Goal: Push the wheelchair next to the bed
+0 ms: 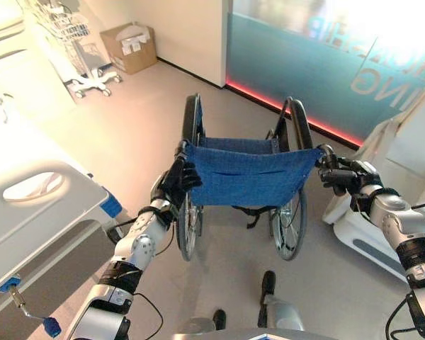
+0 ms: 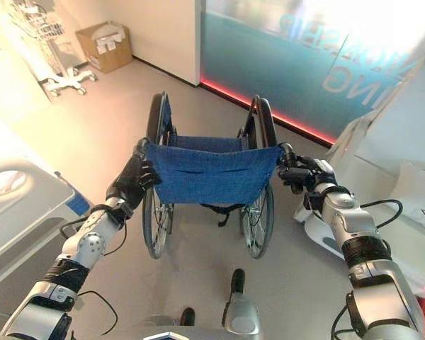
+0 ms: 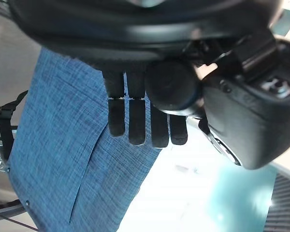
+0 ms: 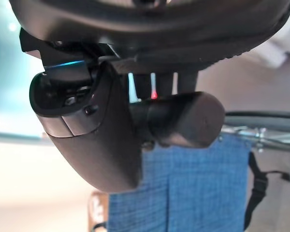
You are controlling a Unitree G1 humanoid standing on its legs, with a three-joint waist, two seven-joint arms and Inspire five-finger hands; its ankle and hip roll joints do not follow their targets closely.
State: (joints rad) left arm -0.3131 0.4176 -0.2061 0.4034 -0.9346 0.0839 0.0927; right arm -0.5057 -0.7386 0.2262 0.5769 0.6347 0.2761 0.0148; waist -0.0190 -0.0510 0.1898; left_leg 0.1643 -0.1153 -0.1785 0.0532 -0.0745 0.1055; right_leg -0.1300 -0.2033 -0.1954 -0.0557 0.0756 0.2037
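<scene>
both arms are reaching forward and up from the lower corners of the head views, elbows slightly bent. the left hand (image 1: 178, 180) is curling its fingers (image 3: 135, 121) round the wheelchair's left push handle (image 3: 170, 88), thumb lying alongside. the right hand (image 2: 302, 175) is closing round the right push handle (image 4: 183, 120), wrist held level and forearm angled inward. both hands are sitting at about the same height, one at each upper corner of the wheelchair's back.
</scene>
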